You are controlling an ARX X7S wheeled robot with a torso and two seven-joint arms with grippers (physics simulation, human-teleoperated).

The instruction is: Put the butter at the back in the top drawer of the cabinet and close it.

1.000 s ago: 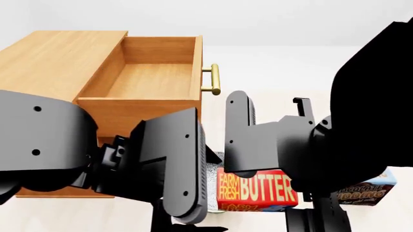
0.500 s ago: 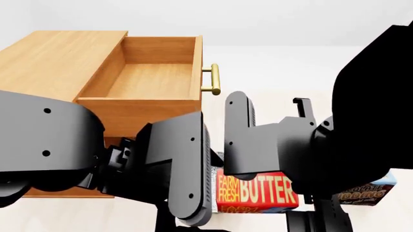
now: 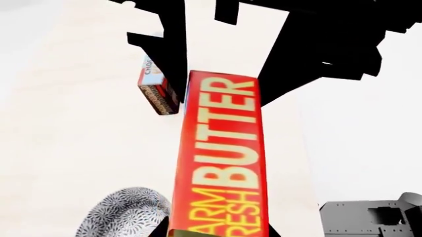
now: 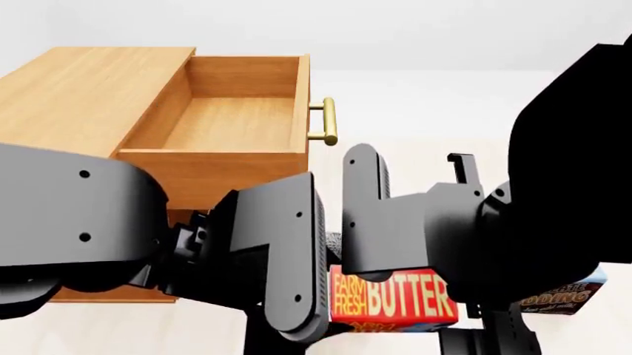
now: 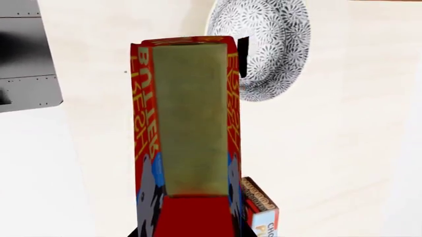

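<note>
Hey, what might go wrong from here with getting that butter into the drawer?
The butter sits well below the open top drawer, so it may catch the drawer's side on the way up. How firm the grip is cannot be seen, so it may slip. The bowl and pudding box lie close and may get knocked.

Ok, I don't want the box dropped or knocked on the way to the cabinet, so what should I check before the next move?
1. Top drawer open: ok, pulled well out.
2. Room inside the drawer: ok, the floor that shows is bare.
3. Firm grip on the butter: cannot tell, the left wrist view shows fingers on both sides of it, but not how firmly they hold.
4. Butter in the drawer: not ok, it is outside, low in the head view.
5. Butter free of the pudding box: cannot tell, the box sits right beside its lower end.
6. Butter free of the bowl: cannot tell, the two overlap in the right wrist view.
</note>
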